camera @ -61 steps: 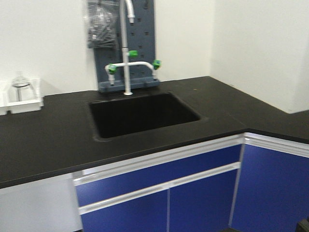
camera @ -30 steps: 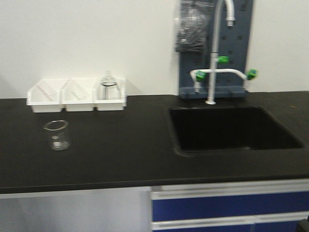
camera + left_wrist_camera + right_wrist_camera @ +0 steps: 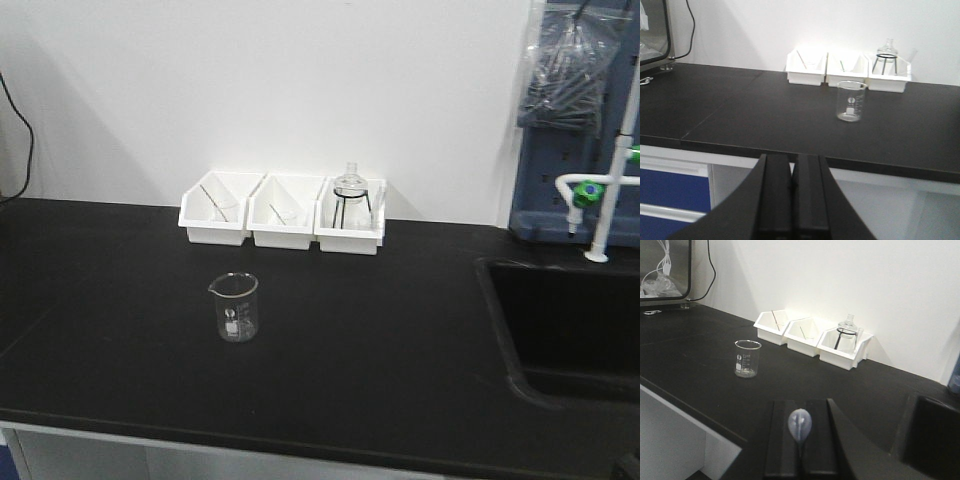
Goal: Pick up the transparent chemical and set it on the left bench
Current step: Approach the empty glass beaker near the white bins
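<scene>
Though only its bulb shows, the transparent chemical (image 3: 800, 424) is pinched by right fingers (image 3: 782, 445); left fingers (image 3: 776, 195) meet, empty.

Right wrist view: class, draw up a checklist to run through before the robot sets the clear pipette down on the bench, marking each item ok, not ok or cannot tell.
1. Right gripper shut on the clear pipette, bulb showing: ok.
2. Pipette stem undamaged: cannot tell, it is hidden inside the grip.
3. Bare stretch of bench ahead of the gripper: ok.
4. Beaker upright and off to one side of that stretch: ok.
5. Left gripper shut, empty, short of the bench edge: ok.
</scene>
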Available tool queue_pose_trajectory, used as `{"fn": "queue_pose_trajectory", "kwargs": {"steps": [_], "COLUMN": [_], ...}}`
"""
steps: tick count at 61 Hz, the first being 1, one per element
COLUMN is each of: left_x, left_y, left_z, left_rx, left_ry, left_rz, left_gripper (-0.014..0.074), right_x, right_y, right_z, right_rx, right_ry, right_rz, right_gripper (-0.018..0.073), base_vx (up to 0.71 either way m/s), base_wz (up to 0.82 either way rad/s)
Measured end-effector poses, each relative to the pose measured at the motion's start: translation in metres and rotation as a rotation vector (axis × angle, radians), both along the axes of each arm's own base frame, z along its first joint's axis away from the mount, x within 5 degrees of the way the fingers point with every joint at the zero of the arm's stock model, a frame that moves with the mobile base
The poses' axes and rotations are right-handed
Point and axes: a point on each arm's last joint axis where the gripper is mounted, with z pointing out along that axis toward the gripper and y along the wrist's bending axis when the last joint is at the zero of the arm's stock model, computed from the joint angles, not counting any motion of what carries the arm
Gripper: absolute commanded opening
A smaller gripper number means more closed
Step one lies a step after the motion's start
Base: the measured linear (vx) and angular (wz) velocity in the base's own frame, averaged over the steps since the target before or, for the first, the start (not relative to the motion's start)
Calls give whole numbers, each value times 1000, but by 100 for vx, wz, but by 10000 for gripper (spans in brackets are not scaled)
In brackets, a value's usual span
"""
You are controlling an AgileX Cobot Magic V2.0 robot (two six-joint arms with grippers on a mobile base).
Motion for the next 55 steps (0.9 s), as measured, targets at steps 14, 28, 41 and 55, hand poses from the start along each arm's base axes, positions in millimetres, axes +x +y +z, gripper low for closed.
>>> {"fn": "queue_pose_trajectory", "kwargs": {"steps": [14,28,41,55], "left_x": [0,0,0,0], "left_y": [0,0,0,0], "left_z": [0,0,0,0], "left_rx": [0,0,0,0], "left_ry": [0,0,0,0], "left_rz": [0,0,0,0], "left_gripper": [-3,-3,-3,-3], "right_x": [0,0,0,0], "right_y": [0,0,0,0], "right_z": [0,0,0,0], "right_rx": [0,0,0,0], "right_ry": [0,0,0,0], "right_rz": [0,0,0,0], "right_gripper": [-4,-4,-4,-4], "base_vx": [31,29,24,18], "base_wz": [7,-3,-7,-6]}}
